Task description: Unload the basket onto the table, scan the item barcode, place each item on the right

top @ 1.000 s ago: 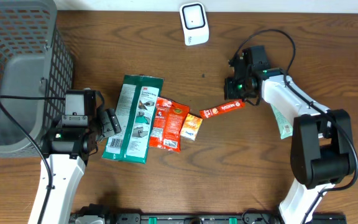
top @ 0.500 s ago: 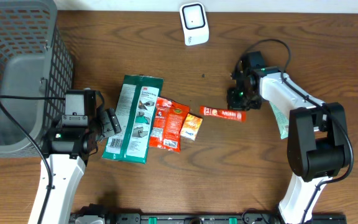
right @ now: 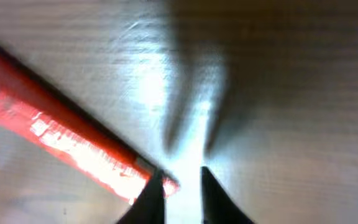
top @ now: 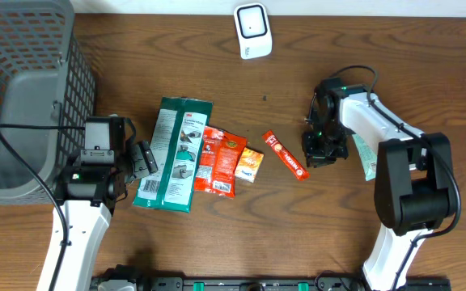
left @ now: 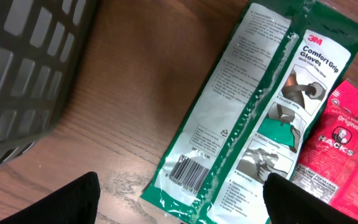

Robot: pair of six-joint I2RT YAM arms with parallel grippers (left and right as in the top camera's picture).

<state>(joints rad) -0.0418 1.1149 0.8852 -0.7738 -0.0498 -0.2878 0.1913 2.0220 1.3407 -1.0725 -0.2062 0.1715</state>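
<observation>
— Since a second ago the red stick packet (top: 285, 155) has swung from level to slanting. The right gripper (top: 324, 149) has slid toward the table's near edge.

— Is the stick pinched?

— The right wrist view is blurred. The fingertips (right: 151, 199) stand a sliver apart with bare wood between them, and the stick's end touches one of them.

— What's cut off or hidden?

— One grey mesh basket (top: 23, 89), hard plastic, runs off the far left corner. One pale green packet (top: 368, 164) near the right edge lies half under the right arm, its print unreadable.

— And the rest?

— One glossy green glove pack (top: 172, 153) lies flat, left of the table's middle, its barcode (left: 188, 171) facing up. Three crinkly packets overlap in a row beside it: red (top: 209, 158), orange (top: 230, 162) and small yellow-orange (top: 251, 164). One white scanner (top: 252, 31) sits at the far edge. The single stick lies right of the middle, between those packets and the right gripper.

— Left gripper (top: 142, 158)?

— It is spread wide just beside the glove pack, holding nothing.
</observation>
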